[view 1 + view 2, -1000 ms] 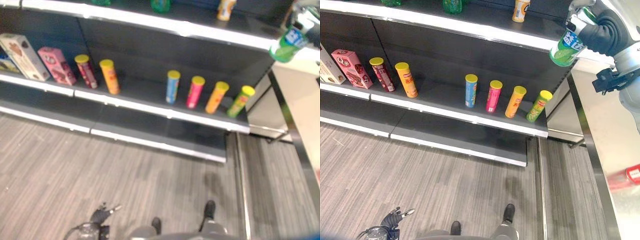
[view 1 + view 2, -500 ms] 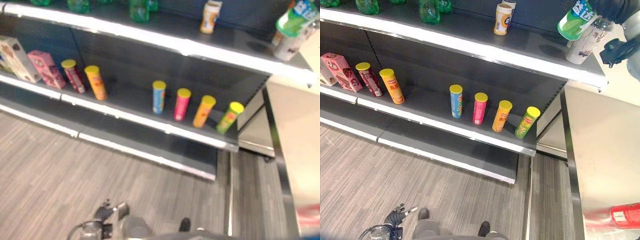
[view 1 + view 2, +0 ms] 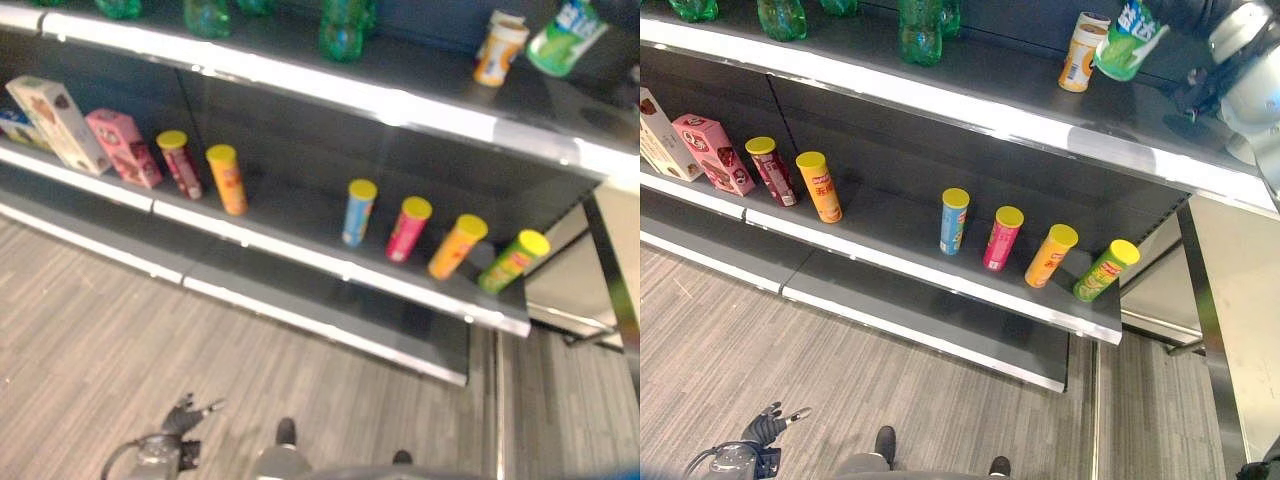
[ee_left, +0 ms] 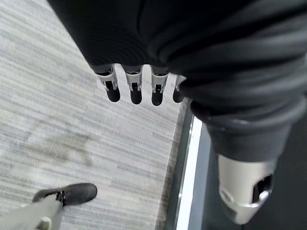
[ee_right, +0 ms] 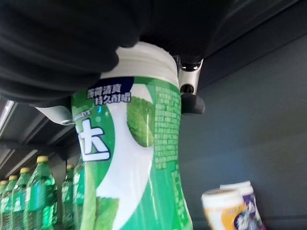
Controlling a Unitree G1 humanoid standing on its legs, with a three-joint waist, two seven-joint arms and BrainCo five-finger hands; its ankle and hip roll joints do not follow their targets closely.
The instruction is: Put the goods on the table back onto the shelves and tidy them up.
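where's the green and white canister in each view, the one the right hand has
Left eye view: green and white canister at the top right, above the upper shelf.
Right eye view: top right, in the right hand.
Right wrist view: close up, centre.
Left wrist view: not in it.
Shared landmark: the orange and white canister beside it.

The green-and-white container [image 5: 129, 163] bears a dark blue band near its white cap, white lettering and a pale green leaf motif. Beside it, the small tub [image 3: 1081, 52] is cream and orange with a purple patch. Green bottles [image 3: 921, 28] with yellow caps line the dark grey upper shelf [image 3: 940, 100], whose edge is white. On the lower shelf [image 3: 920, 262], yellow-lidded tubes run maroon [image 3: 771, 172], orange [image 3: 820, 187], blue [image 3: 953, 221], pink [image 3: 1001, 238], orange [image 3: 1049, 256] and lime green [image 3: 1103, 271]. The pink box [image 3: 710, 152] stands beside a cream box [image 3: 58, 124]. The floor [image 3: 790, 360] is grey with fine stripes.
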